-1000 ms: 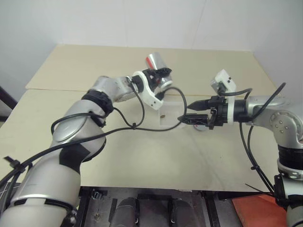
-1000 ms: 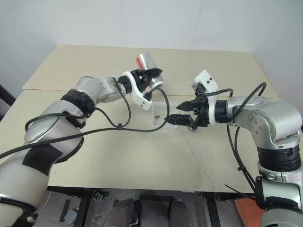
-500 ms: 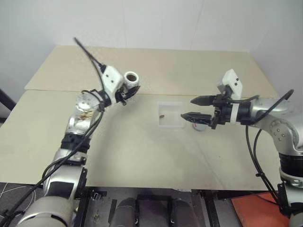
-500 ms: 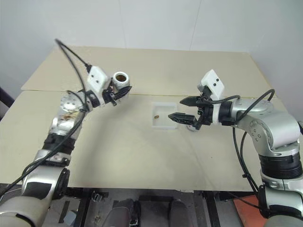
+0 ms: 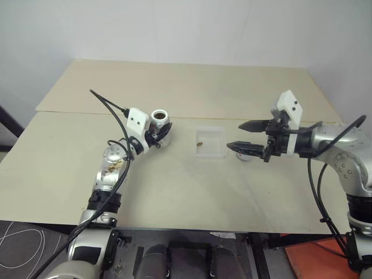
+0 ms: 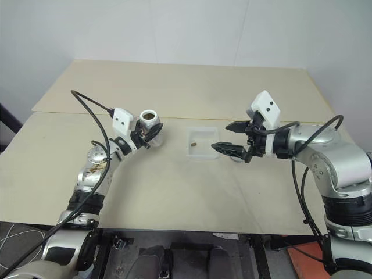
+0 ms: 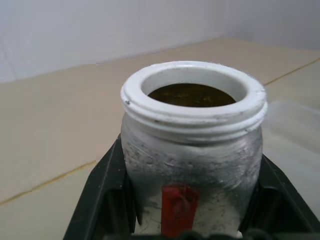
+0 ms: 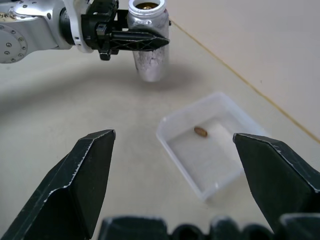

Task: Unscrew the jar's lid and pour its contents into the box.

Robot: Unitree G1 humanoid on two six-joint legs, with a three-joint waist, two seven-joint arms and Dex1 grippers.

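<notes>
Black fingers of the left gripper (image 6: 149,132) are pinched on the jar (image 6: 150,124), one on each side of its body, holding it upright with its open mouth facing up. The left wrist view shows the white threaded rim (image 7: 193,97) uncovered, a dark inside below it, and a red patch of label (image 7: 178,209) low on the frosted-looking wall between the two fingers. Whether the jar's base touches the table (image 5: 174,186) or hangs just above it cannot be told; in the right wrist view it sits very close to its own shadow.

To the right of that gripper, near but apart from the jar, lies the box (image 5: 211,142), a shallow clear tray flat on the table. Inside it, toward the side facing the jar, rests the one small brown piece (image 8: 200,131), lying on the tray's floor and touching no wall.

Just beyond the box is the right gripper (image 5: 243,135), its two fingers spread wide and empty, pointing across toward the tray and the jar. Under its lower finger, right beside the box's far edge, a small round greyish thing (image 5: 246,155) lies on the table, mostly hidden; it may be the lid, though that cannot be told for certain.
</notes>
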